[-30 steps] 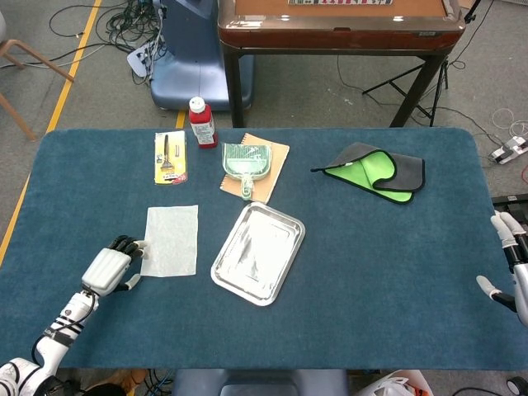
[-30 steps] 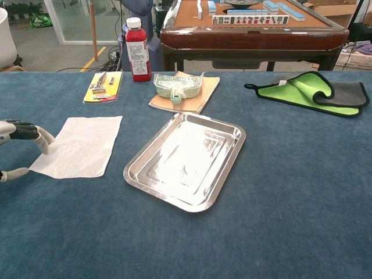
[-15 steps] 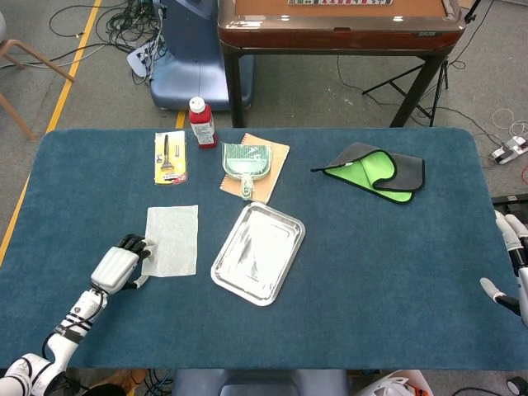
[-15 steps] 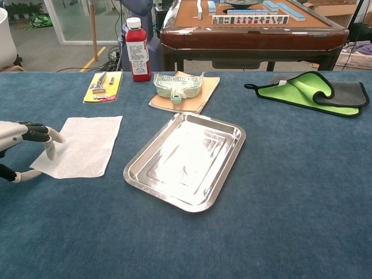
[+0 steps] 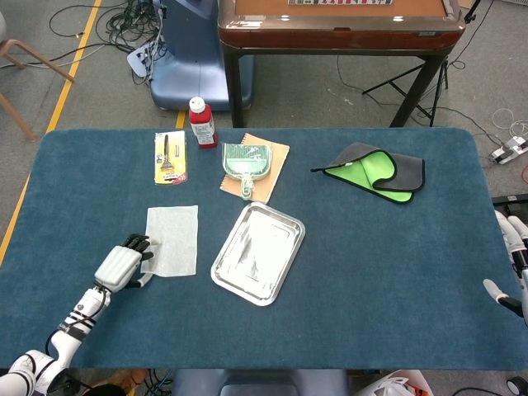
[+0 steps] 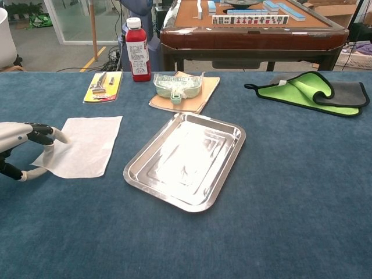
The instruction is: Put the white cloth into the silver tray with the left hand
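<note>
Now your left robot hand (image 5: 124, 266) has crept forward onto the near-left corner of the white cloth (image 5: 172, 240), fingers over the edge and thumb below, not yet pinched shut. Cloth: flat on the blue tabletop (image 5: 371, 272), just left of the silver tray (image 5: 257, 252), unlifted. Grasp appears imminent.

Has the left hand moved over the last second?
Yes. The left hand slid right along the white cloth's near-left corner, toward the silver tray, which stayed put.
</note>
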`<state>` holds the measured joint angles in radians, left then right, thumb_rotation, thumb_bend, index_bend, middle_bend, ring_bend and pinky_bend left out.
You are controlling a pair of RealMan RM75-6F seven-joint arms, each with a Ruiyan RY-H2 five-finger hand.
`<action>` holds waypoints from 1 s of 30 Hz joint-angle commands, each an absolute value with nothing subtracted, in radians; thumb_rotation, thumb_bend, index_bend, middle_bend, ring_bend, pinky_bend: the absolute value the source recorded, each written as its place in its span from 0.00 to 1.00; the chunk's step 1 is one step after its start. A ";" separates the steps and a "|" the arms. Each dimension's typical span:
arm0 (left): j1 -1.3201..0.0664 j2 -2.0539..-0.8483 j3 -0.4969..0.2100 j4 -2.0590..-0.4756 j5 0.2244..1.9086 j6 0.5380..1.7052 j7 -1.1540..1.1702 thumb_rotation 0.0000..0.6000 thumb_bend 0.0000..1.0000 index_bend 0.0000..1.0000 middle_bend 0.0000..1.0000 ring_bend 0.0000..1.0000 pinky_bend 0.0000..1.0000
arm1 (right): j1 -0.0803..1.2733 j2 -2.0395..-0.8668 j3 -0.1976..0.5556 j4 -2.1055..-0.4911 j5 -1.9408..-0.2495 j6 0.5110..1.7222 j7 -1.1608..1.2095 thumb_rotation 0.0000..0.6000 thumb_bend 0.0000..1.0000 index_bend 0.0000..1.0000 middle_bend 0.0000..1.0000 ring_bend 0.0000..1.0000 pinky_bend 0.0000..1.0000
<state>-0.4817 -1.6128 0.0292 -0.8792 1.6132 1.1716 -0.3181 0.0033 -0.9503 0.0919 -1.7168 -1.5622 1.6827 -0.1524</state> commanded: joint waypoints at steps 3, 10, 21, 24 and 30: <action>-0.486 -1.607 0.032 -0.877 1.611 1.168 -0.328 1.00 0.42 0.61 0.22 0.15 0.10 | 0.004 -0.952 0.095 -1.717 -1.564 1.681 -0.152 1.00 0.02 0.07 0.10 0.00 0.05; -0.496 -1.582 0.012 -0.901 1.601 1.195 -0.369 1.00 0.44 0.62 0.25 0.16 0.10 | 0.003 -0.954 0.100 -1.716 -1.564 1.682 -0.150 1.00 0.02 0.07 0.10 0.00 0.05; -0.536 -1.521 -0.077 -1.095 1.551 1.222 -0.478 1.00 0.44 0.62 0.46 0.36 0.11 | 0.001 -0.957 0.103 -1.717 -1.573 1.685 -0.153 1.00 0.02 0.07 0.10 0.00 0.05; -0.545 -1.509 -0.085 -1.183 1.552 1.223 -0.521 1.00 0.44 0.62 0.47 0.39 0.12 | -0.002 -0.957 0.103 -1.720 -1.574 1.688 -0.155 1.00 0.03 0.07 0.10 0.00 0.05; -0.555 -1.523 -0.060 -1.288 1.620 1.265 -0.498 1.00 0.44 0.62 0.47 0.39 0.13 | -0.008 -0.957 0.104 -1.721 -1.574 1.694 -0.157 1.00 0.03 0.07 0.10 0.00 0.05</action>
